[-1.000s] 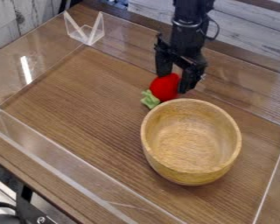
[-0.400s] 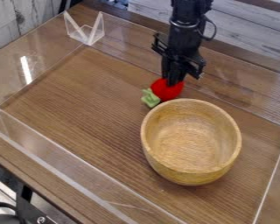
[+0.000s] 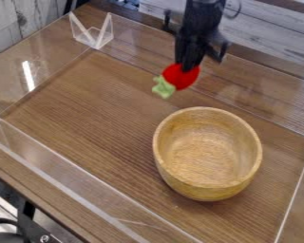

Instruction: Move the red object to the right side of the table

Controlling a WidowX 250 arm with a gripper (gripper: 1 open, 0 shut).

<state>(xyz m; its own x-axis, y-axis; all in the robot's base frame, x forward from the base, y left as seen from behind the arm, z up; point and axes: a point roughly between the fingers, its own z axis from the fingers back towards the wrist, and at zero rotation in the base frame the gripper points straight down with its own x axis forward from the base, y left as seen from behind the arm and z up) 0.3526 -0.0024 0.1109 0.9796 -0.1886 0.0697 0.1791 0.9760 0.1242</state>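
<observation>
Wood-grain table [image 3: 79, 104] with clear acrylic walls. Gripper [image 3: 186, 66] pinched shut on the red object [image 3: 180, 74] — held clear of the surface, apparently, green end hanging lower left — behind the wooden bowl [image 3: 208, 152].

A brown wood-grain worktop [image 3: 91, 114], edged by low clear acrylic walls [image 3: 66, 176], carries a round light wooden bowl [image 3: 208, 152] toward four o'clock. A small clear acrylic stand [image 3: 91, 30] sits at eleven o'clock.
</observation>
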